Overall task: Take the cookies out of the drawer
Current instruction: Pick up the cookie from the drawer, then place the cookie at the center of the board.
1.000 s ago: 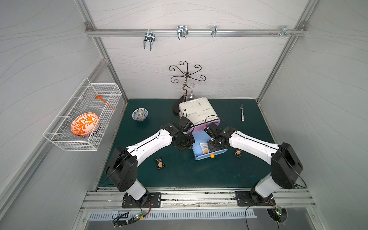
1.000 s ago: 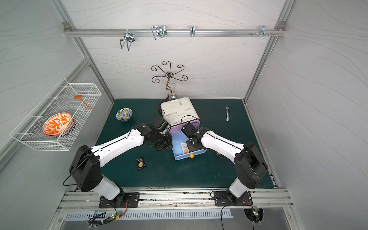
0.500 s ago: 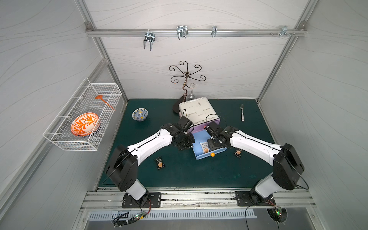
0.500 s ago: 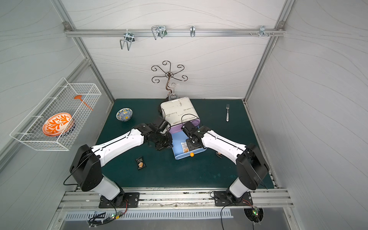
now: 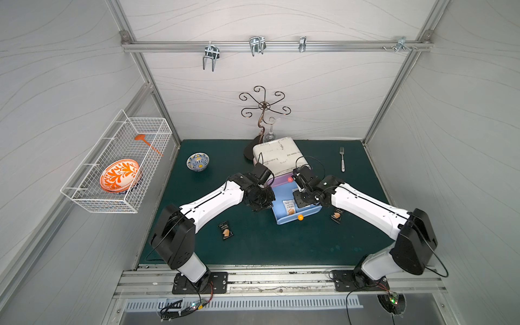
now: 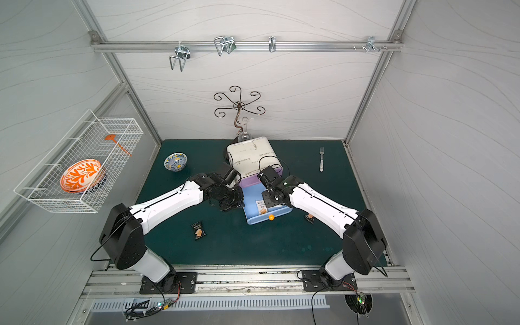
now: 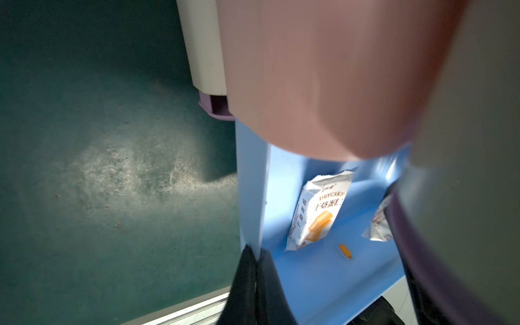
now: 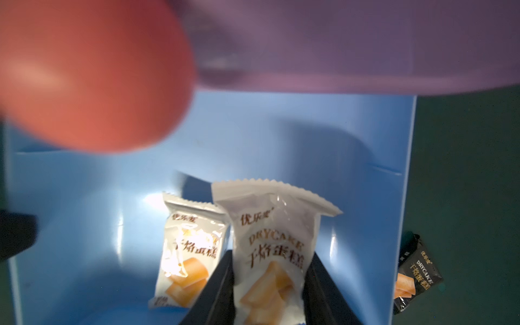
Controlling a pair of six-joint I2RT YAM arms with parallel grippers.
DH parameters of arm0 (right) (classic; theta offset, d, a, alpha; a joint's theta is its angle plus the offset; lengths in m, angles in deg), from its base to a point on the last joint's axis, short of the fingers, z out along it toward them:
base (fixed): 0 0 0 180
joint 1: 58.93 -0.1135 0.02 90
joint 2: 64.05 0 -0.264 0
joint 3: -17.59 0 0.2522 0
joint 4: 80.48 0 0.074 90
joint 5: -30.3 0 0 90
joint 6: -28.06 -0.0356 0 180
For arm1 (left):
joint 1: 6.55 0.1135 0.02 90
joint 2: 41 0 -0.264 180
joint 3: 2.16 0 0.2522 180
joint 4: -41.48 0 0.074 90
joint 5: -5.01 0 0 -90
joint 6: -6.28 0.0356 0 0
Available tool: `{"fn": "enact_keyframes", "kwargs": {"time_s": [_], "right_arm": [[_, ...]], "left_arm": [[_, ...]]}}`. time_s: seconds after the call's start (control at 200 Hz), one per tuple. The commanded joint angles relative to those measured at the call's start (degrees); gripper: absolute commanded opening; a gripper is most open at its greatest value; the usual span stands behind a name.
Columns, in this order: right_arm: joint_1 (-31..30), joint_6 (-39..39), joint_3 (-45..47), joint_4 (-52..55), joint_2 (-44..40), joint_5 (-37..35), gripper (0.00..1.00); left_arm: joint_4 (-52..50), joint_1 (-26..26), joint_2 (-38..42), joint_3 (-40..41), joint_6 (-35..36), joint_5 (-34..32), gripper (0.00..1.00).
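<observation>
The blue drawer (image 5: 281, 197) (image 7: 309, 281) stands pulled out of the white drawer unit (image 5: 277, 153). My left gripper (image 7: 257, 259) is shut on the drawer's thin side wall (image 7: 250, 183). In the right wrist view my right gripper (image 8: 270, 281) is shut on a white cookie packet (image 8: 270, 239) inside the drawer. A second white packet (image 8: 188, 253) (image 5: 289, 207) lies on the drawer floor beside it. Two black packets lie on the green mat outside the drawer, one to its left (image 5: 226, 230) (image 6: 199, 230) and one to its right (image 5: 336, 216) (image 8: 416, 275).
A purple drawer (image 5: 281, 180) with a pink knob sits slightly open above the blue one. A patterned bowl (image 5: 197, 161) stands at the back left, and a fork (image 5: 342, 159) lies at the back right. A wire basket (image 5: 118, 168) hangs on the left wall. A metal stand (image 5: 263, 112) rises behind the unit.
My right gripper's jaws have closed in on the white packet. My right arm's elbow has moved outward to the right; my left arm has stayed almost where it was, and the left gripper keeps its hold on the drawer wall.
</observation>
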State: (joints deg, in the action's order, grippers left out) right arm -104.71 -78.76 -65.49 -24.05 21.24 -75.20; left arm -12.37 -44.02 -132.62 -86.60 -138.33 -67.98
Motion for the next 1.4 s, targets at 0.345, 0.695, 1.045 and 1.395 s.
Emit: {"fn": "enact_keyframes", "kwargs": {"time_s": [0.345, 0.695, 1.045, 1.395], "right_arm": [[9.0, 0.7, -1.1, 7.8, -13.9, 7.5, 0.36], [34.6, 5.0, -1.1, 16.6, -10.9, 12.7, 0.35], [41.1, 6.3, -2.3, 11.4, -3.8, 14.6, 0.7], [25.7, 5.6, -4.3, 6.0, -3.7, 29.0, 0.66]], "left_arm": [[4.7, 1.5, -0.5, -4.4, 0.8, 0.4, 0.0], [5.1, 1.9, -1.2, -4.8, 0.9, 0.6, 0.0], [5.0, 2.1, -1.3, -4.6, 1.3, 0.8, 0.0], [5.5, 2.4, -1.8, -4.8, 1.1, 1.3, 0.0]]}}
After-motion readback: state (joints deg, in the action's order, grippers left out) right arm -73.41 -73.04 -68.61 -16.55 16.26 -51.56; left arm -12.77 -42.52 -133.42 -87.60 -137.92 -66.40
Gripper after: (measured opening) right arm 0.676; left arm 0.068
